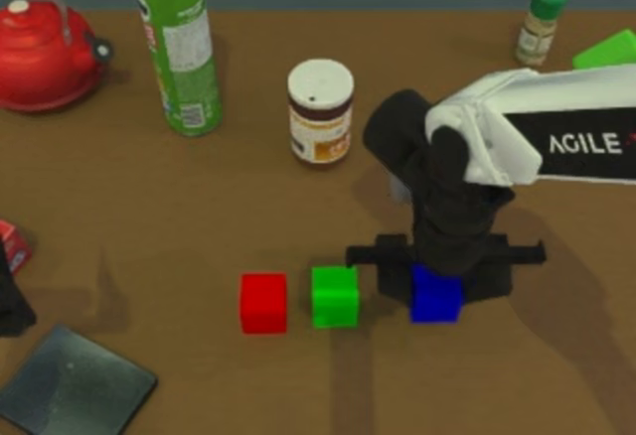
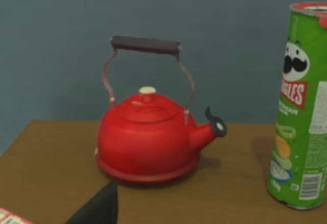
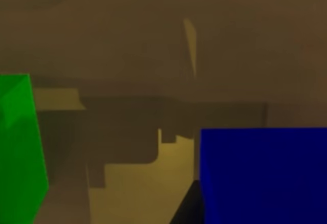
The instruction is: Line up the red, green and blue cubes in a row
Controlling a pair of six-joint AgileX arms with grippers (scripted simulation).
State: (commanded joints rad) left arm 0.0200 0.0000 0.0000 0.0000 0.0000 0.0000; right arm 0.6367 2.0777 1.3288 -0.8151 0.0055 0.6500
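Red cube (image 1: 263, 303): on the table at about 7 o'clock from the middle, first in the row.
Green cube (image 1: 335, 297): just beside the red one, at its 3 o'clock, with a small gap between them.
Blue cube (image 1: 436, 294): at 3 o'clock from the green cube with a wider gap, right under the right gripper (image 1: 444, 274).
Right gripper: it is low over the blue cube. I cannot tell if its pincer is holding the cube or has let go.
Left gripper (image 1: 12, 301): parked at the table's left edge, at about 9 o'clock. I cannot tell its pincer either.
How the cubes will handle: I think all 3 are light, hard and not easy to break. Their dull sides should not slip much.
Where to hold: I would pinch 2 flat sides that face away from each other, near the middle, so the cube stays straight.
Shapes and looks: 3 same-size plain blocks with sharp edges and flat, dull faces.
Row so far: it looks nearly done; the blue cube sits in line but a bit farther off.
Other things: a shiny red kettle (image 2: 148, 137) with a wire handle, a tall green Pringles can (image 2: 301, 106), a white-lidded jar (image 1: 320, 112), a small spice bottle (image 1: 541, 24), all on the brown table (image 1: 199, 217).
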